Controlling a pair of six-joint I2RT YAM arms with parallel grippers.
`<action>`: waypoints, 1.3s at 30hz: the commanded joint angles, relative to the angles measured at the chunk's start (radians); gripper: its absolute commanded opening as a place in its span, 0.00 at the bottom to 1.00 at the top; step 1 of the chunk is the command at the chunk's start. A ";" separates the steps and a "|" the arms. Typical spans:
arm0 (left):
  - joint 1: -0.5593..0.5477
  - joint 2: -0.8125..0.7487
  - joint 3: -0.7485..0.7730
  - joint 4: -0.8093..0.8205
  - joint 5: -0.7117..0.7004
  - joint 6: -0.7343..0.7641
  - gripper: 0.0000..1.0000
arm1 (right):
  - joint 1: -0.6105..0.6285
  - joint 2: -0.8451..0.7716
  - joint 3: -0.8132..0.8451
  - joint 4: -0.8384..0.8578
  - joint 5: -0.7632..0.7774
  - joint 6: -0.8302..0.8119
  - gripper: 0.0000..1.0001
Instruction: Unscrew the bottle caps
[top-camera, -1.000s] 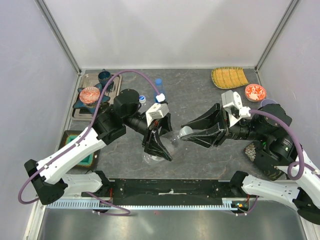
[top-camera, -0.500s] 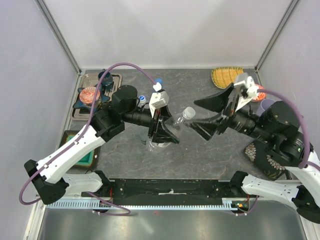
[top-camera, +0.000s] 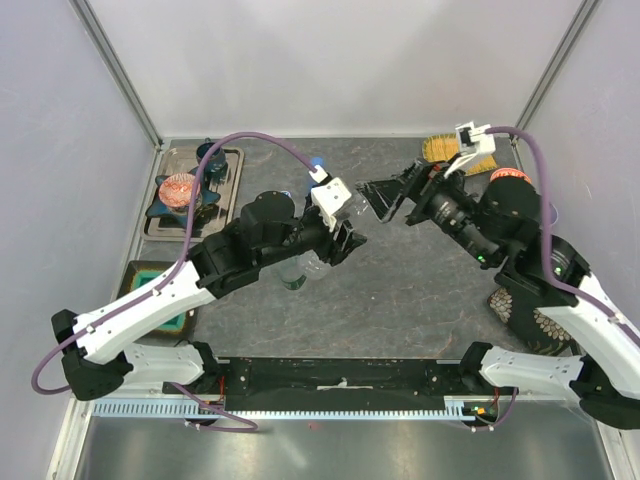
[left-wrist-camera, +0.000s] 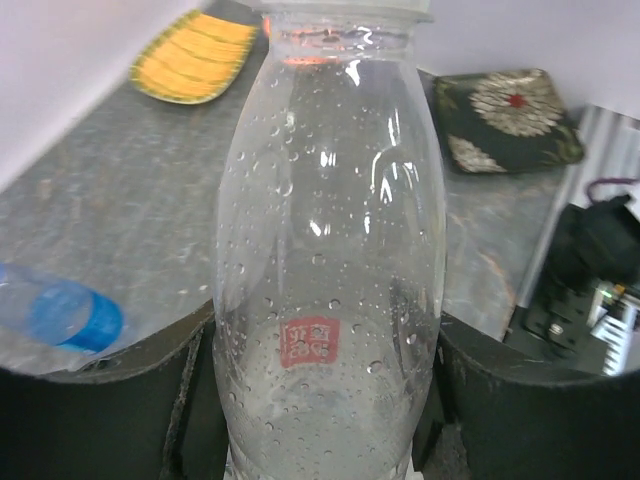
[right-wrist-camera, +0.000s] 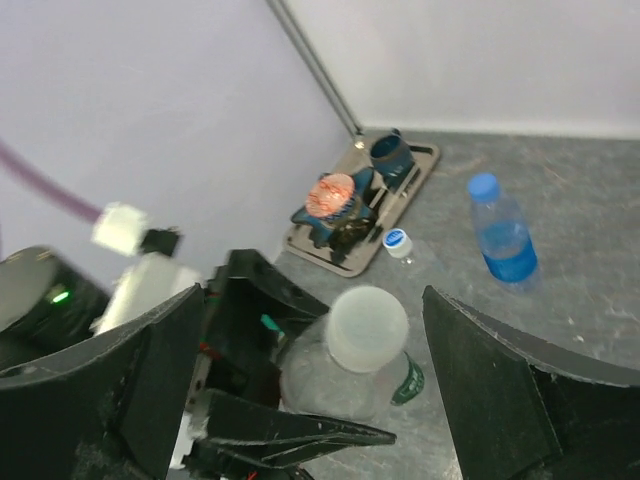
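My left gripper is shut on the body of a plain clear bottle, dotted with droplets and marked with a small red stamp. The bottle's white cap is still on and points toward my right gripper. That gripper stands open, its fingers wide on either side of the cap and touching nothing. A green-labelled bottle stands on the table under the left arm. At the back is a blue-labelled bottle.
At the back left, a tray carries a dark cup and a pink-red bowl. A yellow woven plate and a red bowl sit at the back right. A dark floral plate lies on the right.
My right gripper let go of the cap, opened wide and drew back toward the rear. The left arm carried the clear bottle backward.
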 joint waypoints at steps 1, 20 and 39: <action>-0.038 -0.029 -0.015 0.095 -0.288 0.081 0.29 | 0.002 0.017 -0.009 -0.023 0.122 0.081 0.95; -0.067 -0.031 -0.051 0.113 -0.327 0.095 0.29 | 0.002 0.054 -0.055 0.039 0.146 0.076 0.70; -0.073 -0.051 -0.077 0.139 -0.318 0.095 0.29 | 0.002 0.057 -0.092 0.040 0.139 0.067 0.25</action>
